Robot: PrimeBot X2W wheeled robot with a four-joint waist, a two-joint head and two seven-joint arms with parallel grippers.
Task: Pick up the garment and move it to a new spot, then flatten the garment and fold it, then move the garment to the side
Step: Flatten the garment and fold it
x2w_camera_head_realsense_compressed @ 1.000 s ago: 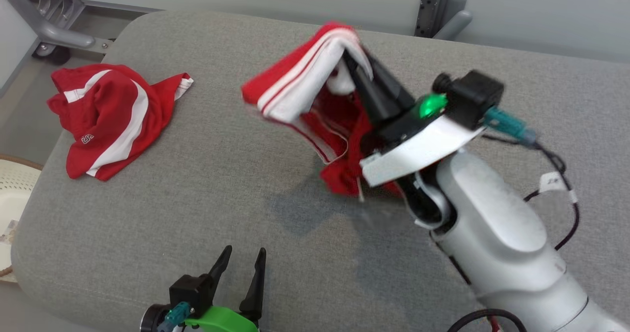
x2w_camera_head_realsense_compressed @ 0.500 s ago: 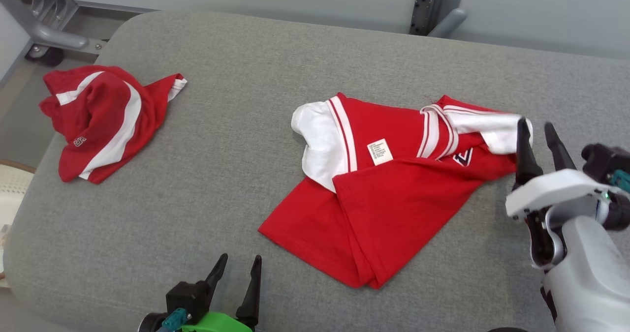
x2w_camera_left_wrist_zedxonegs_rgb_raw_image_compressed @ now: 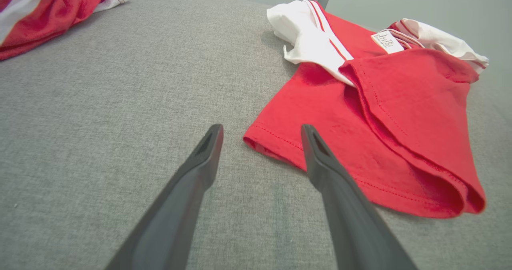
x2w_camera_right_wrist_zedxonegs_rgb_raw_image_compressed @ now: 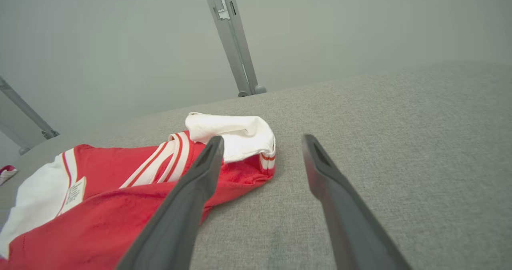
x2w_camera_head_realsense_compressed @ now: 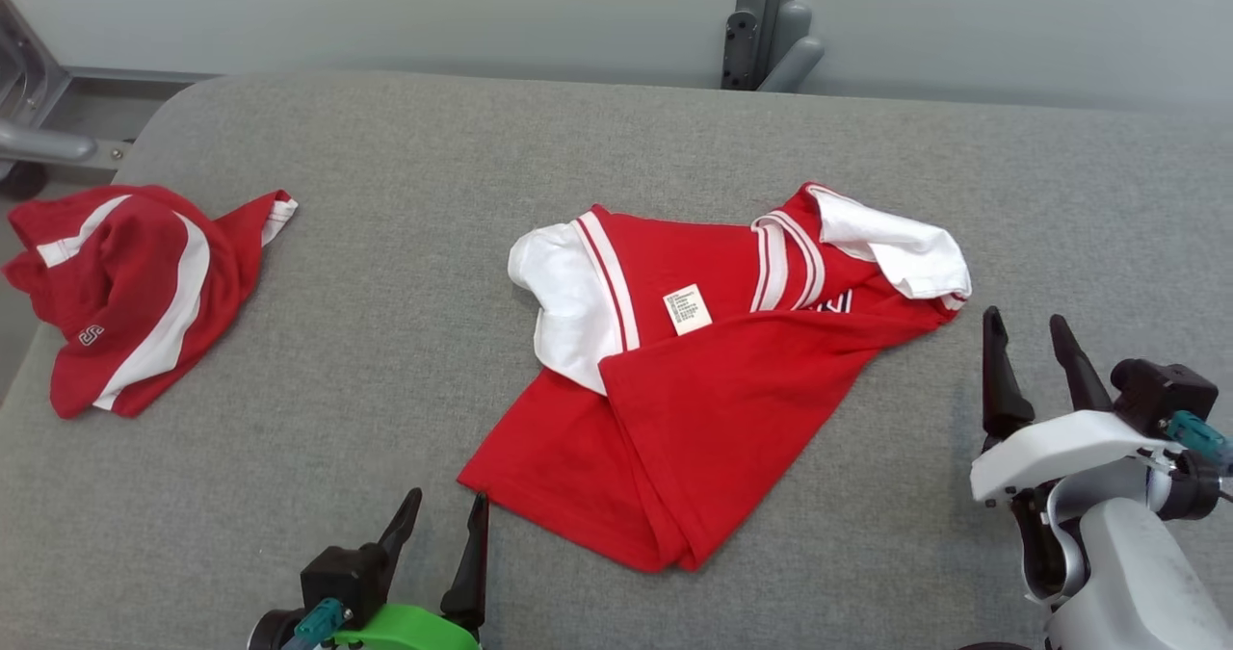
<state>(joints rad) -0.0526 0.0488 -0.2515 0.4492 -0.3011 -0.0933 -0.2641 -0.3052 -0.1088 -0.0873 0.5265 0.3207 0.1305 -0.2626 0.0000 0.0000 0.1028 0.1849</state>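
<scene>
While the garment (x2w_camera_head_realsense_compressed: 713, 409) lies rumpled on the worktop (x2w_camera_head_realsense_compressed: 385, 361), the left pincer (x2w_camera_head_realsense_compressed: 448, 496) is seen wide open and empty near its hem (x2w_camera_head_realsense_compressed: 539, 506), the right pincer (x2w_camera_head_realsense_compressed: 1023, 318) likewise open and empty beside its white sleeve (x2w_camera_head_realsense_compressed: 905, 250).

The red garment (x2w_camera_head_realsense_compressed: 694, 409) is viewed from above by the head camera, with most of the grey worktop (x2w_camera_head_realsense_compressed: 385, 130) taken in. Its near hem (x2w_camera_left_wrist_zedxonegs_rgb_raw_image_compressed: 272, 150) is seen low and close along the left pincer (x2w_camera_left_wrist_zedxonegs_rgb_raw_image_compressed: 261, 129), and its white sleeve (x2w_camera_right_wrist_zedxonegs_rgb_raw_image_compressed: 236, 132) along the right pincer (x2w_camera_right_wrist_zedxonegs_rgb_raw_image_compressed: 260, 138). The garment is shared by all three views.
</scene>
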